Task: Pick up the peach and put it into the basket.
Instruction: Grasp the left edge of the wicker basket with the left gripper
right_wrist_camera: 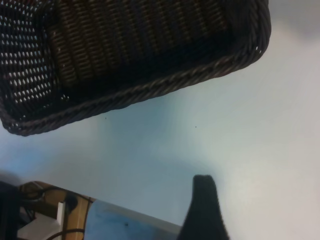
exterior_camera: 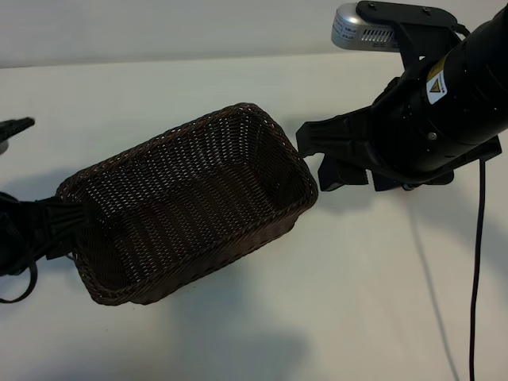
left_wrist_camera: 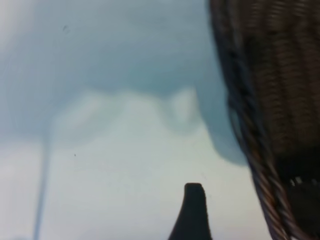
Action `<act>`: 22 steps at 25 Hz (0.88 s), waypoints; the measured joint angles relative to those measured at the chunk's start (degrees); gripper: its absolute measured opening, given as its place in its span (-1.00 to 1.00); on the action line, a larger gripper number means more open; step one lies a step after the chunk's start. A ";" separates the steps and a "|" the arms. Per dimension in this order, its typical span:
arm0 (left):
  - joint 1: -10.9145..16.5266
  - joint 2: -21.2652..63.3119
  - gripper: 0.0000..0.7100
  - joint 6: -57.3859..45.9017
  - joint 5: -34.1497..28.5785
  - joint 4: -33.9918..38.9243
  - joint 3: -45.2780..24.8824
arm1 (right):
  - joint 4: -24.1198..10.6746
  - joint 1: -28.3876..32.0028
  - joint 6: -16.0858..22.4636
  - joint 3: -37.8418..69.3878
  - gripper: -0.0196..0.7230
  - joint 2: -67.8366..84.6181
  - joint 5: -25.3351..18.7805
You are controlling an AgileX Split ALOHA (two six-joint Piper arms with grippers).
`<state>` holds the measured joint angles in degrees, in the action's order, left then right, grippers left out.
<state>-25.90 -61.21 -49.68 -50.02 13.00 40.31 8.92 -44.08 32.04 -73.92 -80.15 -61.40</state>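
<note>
Basket (exterior_camera: pixel 190 206) lying empty and askew mid-table (exterior_camera: pixel 341 302), right gripper (exterior_camera: pixel 321 155) hanging just past its far corner with fingers spread wide and holding nothing, left gripper (exterior_camera: pixel 35 244) at the table's left edge, also apart, peach nowhere visible.

One basket (exterior_camera: pixel 190 202) stands on one table (exterior_camera: pixel 373 302). Two arms show: the left arm (exterior_camera: pixel 20 226) at the basket's left end and the right arm (exterior_camera: pixel 444 103) at its far right corner. Each carries one hand, the left hand (exterior_camera: pixel 75 214) and the right hand (exterior_camera: pixel 317 155). One camera (exterior_camera: pixel 369 30) sits on the right arm. One cable (exterior_camera: pixel 479 262) hangs below that arm.
</note>
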 joint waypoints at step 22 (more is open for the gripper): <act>16.65 -19.70 0.65 20.61 17.31 -20.00 -0.80 | 0.00 0.00 0.02 0.00 0.49 0.00 0.00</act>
<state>-9.25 -80.90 -29.07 -32.71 -6.99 39.51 8.92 -44.08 32.06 -73.92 -80.15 -61.40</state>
